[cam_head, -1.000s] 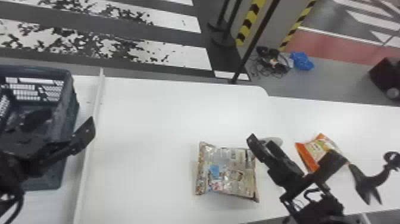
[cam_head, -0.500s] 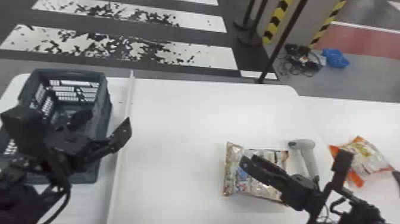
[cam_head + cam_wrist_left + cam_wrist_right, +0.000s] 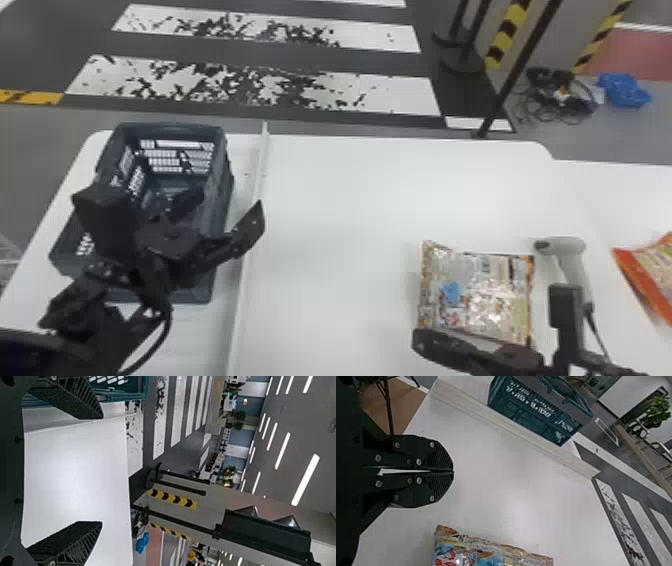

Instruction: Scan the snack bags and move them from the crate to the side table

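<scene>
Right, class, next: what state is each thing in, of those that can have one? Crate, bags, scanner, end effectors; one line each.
Crate: upright, open-topped
Silvery snack bag: lying flat, ungripped
Orange snack bag: lying down, ungripped
Scanner: lying on its side, unheld
Left end effector: open, holding nothing
Right end effector: shut, holding nothing

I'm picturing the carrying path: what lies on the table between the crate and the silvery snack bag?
In the head view, a raised white strip beside the crate, then plain white tabletop up to the bag.
</scene>
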{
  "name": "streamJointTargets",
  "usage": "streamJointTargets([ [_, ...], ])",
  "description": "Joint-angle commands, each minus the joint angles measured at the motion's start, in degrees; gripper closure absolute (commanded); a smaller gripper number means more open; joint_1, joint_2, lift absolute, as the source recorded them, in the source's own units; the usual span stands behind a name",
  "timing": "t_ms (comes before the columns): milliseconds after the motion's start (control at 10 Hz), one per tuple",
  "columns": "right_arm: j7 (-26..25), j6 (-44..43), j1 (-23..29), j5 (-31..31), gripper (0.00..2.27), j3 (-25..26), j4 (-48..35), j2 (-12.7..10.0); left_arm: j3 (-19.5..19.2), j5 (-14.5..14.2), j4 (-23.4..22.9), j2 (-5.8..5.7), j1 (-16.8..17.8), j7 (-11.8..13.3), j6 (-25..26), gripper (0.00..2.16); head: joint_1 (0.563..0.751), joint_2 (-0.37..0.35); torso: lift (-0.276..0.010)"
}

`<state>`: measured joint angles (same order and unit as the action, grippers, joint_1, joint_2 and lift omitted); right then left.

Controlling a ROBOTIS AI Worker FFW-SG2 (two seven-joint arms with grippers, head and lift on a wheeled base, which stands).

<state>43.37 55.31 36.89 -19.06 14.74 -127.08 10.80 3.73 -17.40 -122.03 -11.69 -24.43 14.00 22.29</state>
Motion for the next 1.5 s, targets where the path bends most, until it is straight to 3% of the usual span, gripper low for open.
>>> streamJointTargets([
  [0,-0.66,0.38,0.29,2.71,2.22,-1.74,0.26,0.80,-0.21,-0.09,-0.13,0.00,-0.36,0.33,-0.17,0.04,0.695,-0.083,-0.087],
  [300,-3.38,-2.08,-1.47,7.37,2.22,-5.60,3.77,2.38,-0.30,-0.09,-0.49,0.00,-0.89,0.59,-0.35,0.04,0.695,-0.088,-0.087],
  [800,-7.95,-3.31,-8.50,11.32,2.22,-10.44,9.31,3.17,-1.71,-0.27,-1.10,0.00,-2.64,1.56,-1.40,0.04,0.695,-0.081,-0.087],
  [1400,-14.63,-0.85,-17.64,11.59,2.22,-10.70,12.39,3.35,-1.71,-0.62,-1.19,-0.09,-2.91,3.05,-1.58,0.04,0.695,-0.106,-0.087],
])
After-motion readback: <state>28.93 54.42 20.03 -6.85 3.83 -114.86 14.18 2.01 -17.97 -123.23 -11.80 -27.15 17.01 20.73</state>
